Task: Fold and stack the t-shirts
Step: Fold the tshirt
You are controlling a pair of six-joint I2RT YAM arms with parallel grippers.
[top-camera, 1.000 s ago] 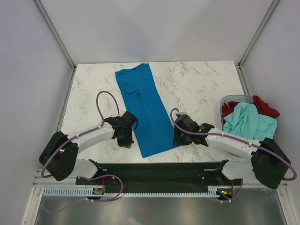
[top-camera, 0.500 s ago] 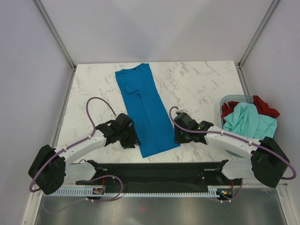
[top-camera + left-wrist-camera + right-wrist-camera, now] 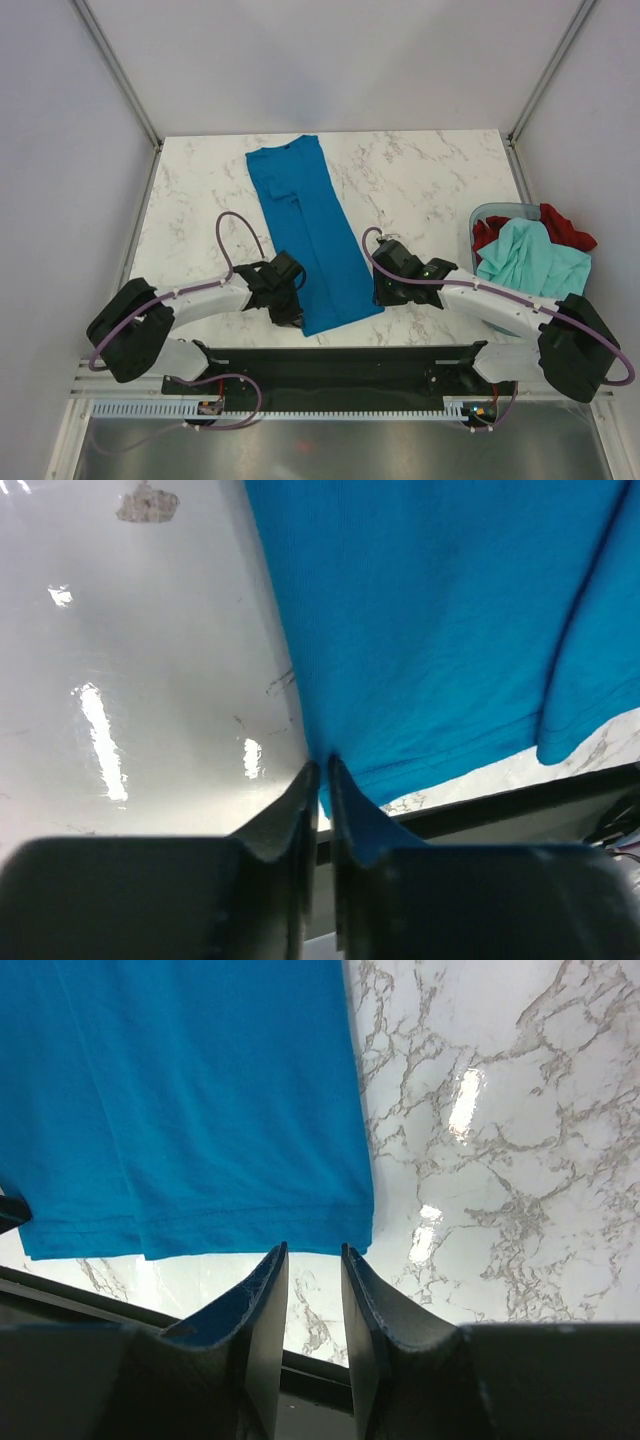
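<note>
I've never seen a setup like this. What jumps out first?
A vivid blue shirt, folded into a long strip, lies down the middle of the white marble table. The left pincer is closed on its near hem, and the right pincer waits open at the other near corner. At the right edge, a basket holds a mint shirt and a red shirt.

Your left arm [image 3: 200,297] lies low, reaching from its near-left base in toward the middle. Your left gripper [image 3: 322,780] has its fingers pressed almost together — only a sliver shows between them, with the near edge of the blue t-shirt [image 3: 430,620] caught in it. Your right arm [image 3: 490,298] stretches in from the near right, elbow low. Your right gripper [image 3: 314,1252] holds its fingers a narrow gap apart, tips right at the cloth's hem.
</note>
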